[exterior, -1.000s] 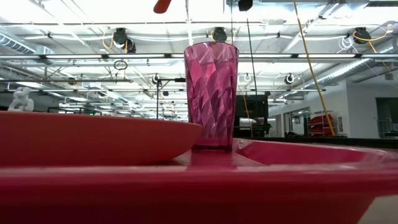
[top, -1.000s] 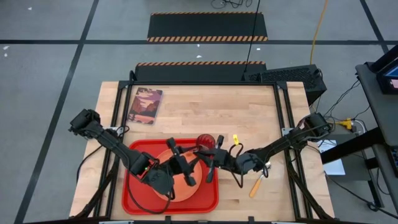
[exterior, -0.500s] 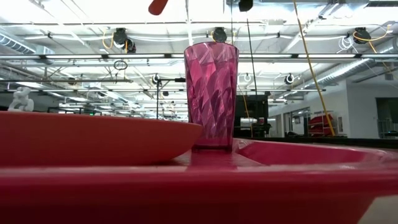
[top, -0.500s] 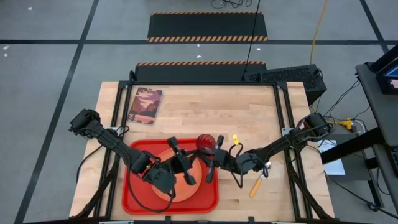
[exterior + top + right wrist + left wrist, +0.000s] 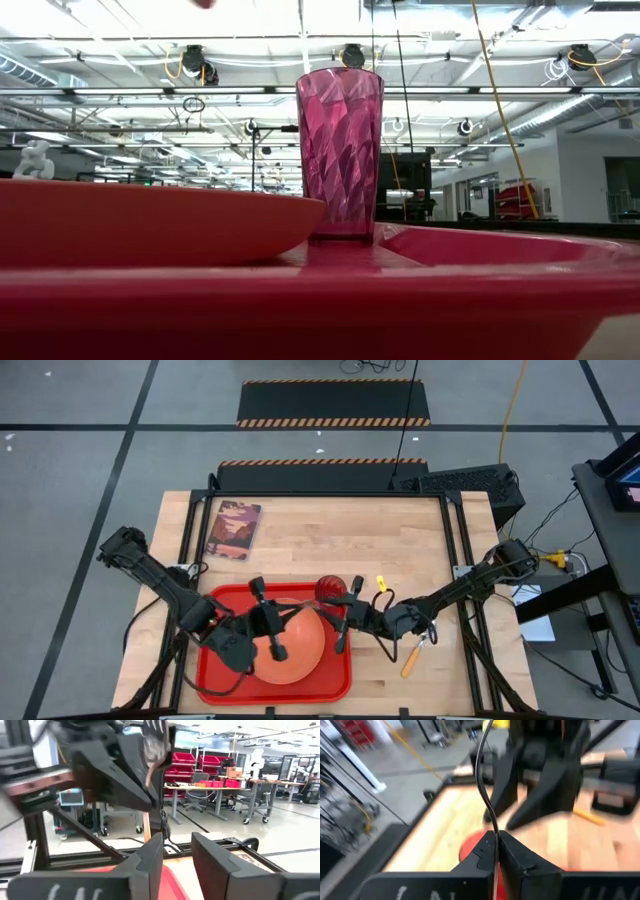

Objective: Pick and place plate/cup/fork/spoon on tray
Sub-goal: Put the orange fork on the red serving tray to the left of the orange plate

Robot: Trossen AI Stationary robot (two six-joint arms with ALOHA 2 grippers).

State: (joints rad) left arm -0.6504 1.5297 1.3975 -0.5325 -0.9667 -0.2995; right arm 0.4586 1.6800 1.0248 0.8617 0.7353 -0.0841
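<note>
The red tray [image 5: 210, 660] lies at the table's near left. The orange plate [image 5: 300, 655] rests flat on it, and the dark-red cup [image 5: 330, 588] stands upright in its far right corner. Above the plate, my left gripper [image 5: 290, 618] is shut on a thin utensil that I take for the fork [image 5: 487, 795]. It faces my right gripper [image 5: 318, 625], whose fingers stand open with nothing between them in the right wrist view [image 5: 175, 852]. The spoon [image 5: 410, 660] lies on the wood right of the tray, its metal end under the right arm. My left gripper pinches the fork between its two fingertips, where it shows edge-on as a thin dark curved strip [image 5: 491, 822]. The fork stands upright in the fingertips, tines up and handle down, clear of the tray and plate. Which part of the fork the fingers hold, I cannot tell.
A small book [image 5: 233, 528] with a dark cover lies at the table's far left. A little yellow piece [image 5: 378, 582] sits on my right arm just right of the cup. The tray's raised rim [image 5: 300, 310] and the plate [image 5: 150, 220] fill the low view's foreground.
My left gripper has drawn back toward the table's left edge, away from my right gripper, still above the plate. In the low view an orange tip at the top edge has gone left and upward. Plate, cup and tray have stayed put.
</note>
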